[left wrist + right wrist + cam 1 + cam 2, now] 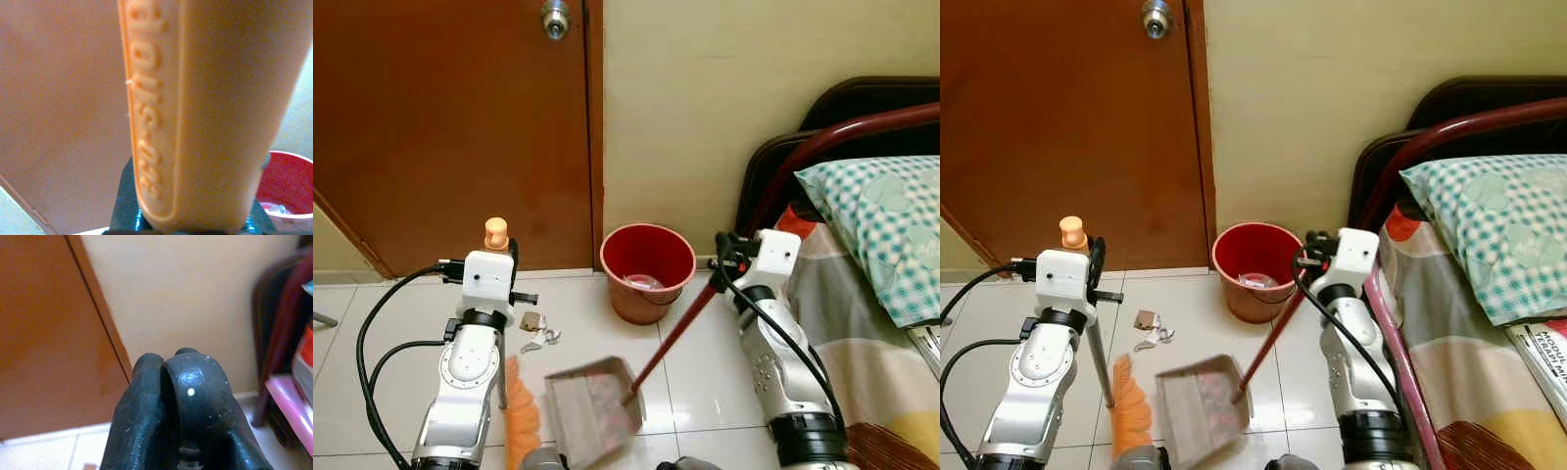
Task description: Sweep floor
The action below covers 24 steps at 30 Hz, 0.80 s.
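Door [450, 127] and bed [871, 294] frame the spot we're working in, w/ tiled floor [578, 323] between them. Bed sits just off to the side of our right gripper [729, 257], door is straight ahead of our left gripper [504, 257].

Next biggest is the red bucket [647, 269], against the wall, ahead of and between both grippers, a bit nearer the right one.

Dustpan [592, 403] is below and inward of the right gripper. Its red handle [671, 338] runs on a diagonal from the pan up to that gripper, and the fingers [190, 396] look closed around it, tho the contact itself is hard to make out. Pan looks like it has some debris in it already.

Broom: left gripper is clamped on the orange grip [205, 112] near the top, pole roughly upright, orange bristles [521, 416] on the floor below the gripper, just beside the pan's edge.

Smallest: scraps of litter [536, 331] on the tile, ahead of the bristles, on the left arm's side. So imo the left arm's the one to pull those back toward the pan, which lies behind them, inward of the broom.
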{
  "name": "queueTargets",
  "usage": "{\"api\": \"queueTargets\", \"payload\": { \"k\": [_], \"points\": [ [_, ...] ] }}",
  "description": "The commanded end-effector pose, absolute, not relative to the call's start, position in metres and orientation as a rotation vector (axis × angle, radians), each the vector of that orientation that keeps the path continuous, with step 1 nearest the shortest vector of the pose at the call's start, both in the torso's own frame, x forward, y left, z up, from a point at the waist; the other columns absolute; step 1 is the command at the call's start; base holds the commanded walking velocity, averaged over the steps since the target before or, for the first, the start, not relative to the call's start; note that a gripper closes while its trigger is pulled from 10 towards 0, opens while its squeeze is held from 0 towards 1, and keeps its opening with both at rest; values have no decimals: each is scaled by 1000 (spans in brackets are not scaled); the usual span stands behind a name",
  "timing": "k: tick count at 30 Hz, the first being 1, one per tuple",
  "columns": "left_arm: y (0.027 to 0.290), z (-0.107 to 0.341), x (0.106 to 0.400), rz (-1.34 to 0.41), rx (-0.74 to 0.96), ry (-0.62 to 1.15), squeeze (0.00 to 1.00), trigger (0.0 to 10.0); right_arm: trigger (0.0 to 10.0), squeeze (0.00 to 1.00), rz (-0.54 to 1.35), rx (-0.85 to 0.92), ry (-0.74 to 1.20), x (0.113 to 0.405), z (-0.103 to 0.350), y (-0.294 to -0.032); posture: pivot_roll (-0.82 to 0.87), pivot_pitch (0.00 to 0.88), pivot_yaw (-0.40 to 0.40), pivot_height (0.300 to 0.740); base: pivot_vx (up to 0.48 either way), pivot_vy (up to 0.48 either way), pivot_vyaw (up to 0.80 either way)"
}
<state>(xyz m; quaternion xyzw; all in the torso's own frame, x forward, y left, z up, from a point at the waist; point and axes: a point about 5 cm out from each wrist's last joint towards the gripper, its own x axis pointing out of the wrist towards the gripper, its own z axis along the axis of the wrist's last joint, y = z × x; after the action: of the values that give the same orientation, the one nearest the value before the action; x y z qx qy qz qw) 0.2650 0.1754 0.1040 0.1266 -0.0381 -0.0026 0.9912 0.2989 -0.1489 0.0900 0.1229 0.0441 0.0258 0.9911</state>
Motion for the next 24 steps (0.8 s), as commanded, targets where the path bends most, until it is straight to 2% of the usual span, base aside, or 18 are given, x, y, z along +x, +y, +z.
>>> {"api": "queueTargets", "payload": {
  "k": [1,9,16,19,24],
  "points": [
    [174,104,261,-11,266,-72,0,10000,10000,0,33,253,81,299,90,-152,139,70,-45,740,0,0,0],
    [160,101,255,-20,242,-77,0,10000,10000,0,-4,243,118,297,81,-156,152,56,-70,740,0,0,0],
    [153,108,264,-55,236,-116,0,10000,10000,0,-26,243,132,304,81,-158,105,48,-62,740,0,0,0],
    [149,123,272,-56,218,-165,0,10000,10000,0,-38,214,118,311,89,-164,55,57,-66,740,0,0,-544],
    [152,116,271,-46,225,-133,0,10000,10000,0,-66,222,97,310,93,-169,6,69,-48,740,0,0,-525]
  ]
}}
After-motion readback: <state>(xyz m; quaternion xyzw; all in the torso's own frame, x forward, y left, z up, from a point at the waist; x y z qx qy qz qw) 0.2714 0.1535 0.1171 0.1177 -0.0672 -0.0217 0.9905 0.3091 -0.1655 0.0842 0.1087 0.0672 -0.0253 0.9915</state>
